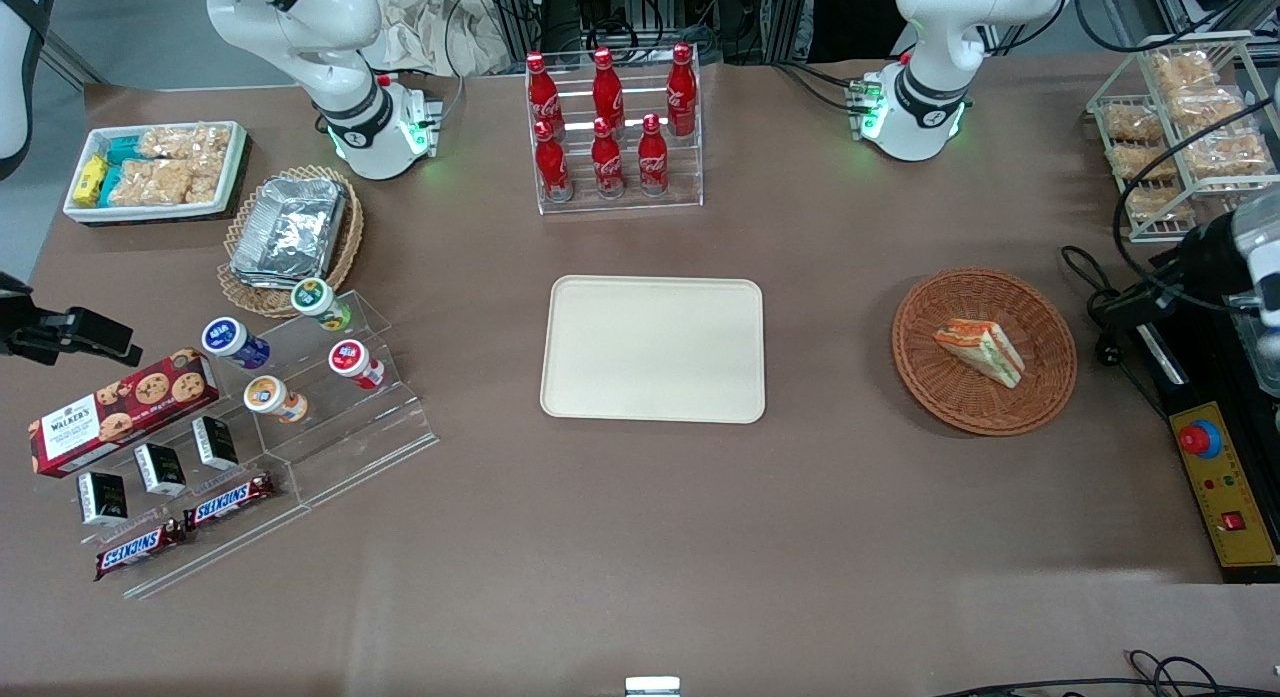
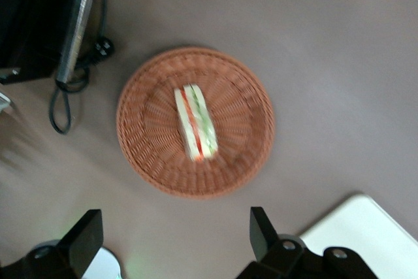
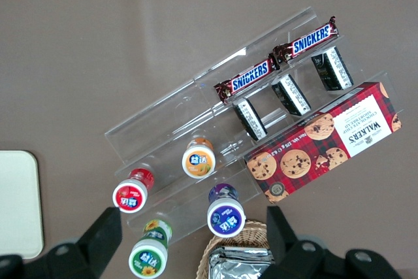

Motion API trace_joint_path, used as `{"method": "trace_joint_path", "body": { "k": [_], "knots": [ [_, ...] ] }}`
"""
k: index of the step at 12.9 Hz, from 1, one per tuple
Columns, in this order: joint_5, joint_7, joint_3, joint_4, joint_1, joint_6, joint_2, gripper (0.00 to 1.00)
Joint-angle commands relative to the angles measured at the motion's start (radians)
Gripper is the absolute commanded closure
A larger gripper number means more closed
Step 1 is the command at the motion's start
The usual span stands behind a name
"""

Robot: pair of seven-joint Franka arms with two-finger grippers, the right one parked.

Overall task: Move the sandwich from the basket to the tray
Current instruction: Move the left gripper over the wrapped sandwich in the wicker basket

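Note:
The sandwich, a white wedge with orange-red and green layers, lies in the round reddish-brown wicker basket toward the working arm's end of the table. The cream-beige tray lies flat at the table's middle, with nothing on it. In the left wrist view my gripper is open wide and holds nothing. It hangs high above the table beside the basket, well apart from the sandwich. A corner of the tray shows there too. In the front view only part of the working arm's hand shows at the frame's edge.
A control box with a red button and black cables lie beside the basket. A wire rack of snack packets stands farther from the camera. A rack of cola bottles stands farther than the tray. Acrylic snack stands lie toward the parked arm's end.

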Motion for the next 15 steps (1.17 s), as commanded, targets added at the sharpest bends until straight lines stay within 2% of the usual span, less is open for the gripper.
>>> {"method": "trace_joint_path", "body": {
  "k": [1,5,7,11,15],
  "knots": [
    [0.042,-0.149,-0.027,-0.210,-0.009,0.216,-0.079,0.00],
    [0.048,-0.213,-0.047,-0.362,-0.009,0.380,-0.078,0.00],
    [0.047,-0.298,-0.047,-0.463,-0.010,0.510,-0.076,0.00],
    [0.037,-0.404,-0.047,-0.535,-0.010,0.610,-0.056,0.00],
    [0.036,-0.428,-0.049,-0.658,-0.010,0.817,-0.018,0.00]
  ]
}}
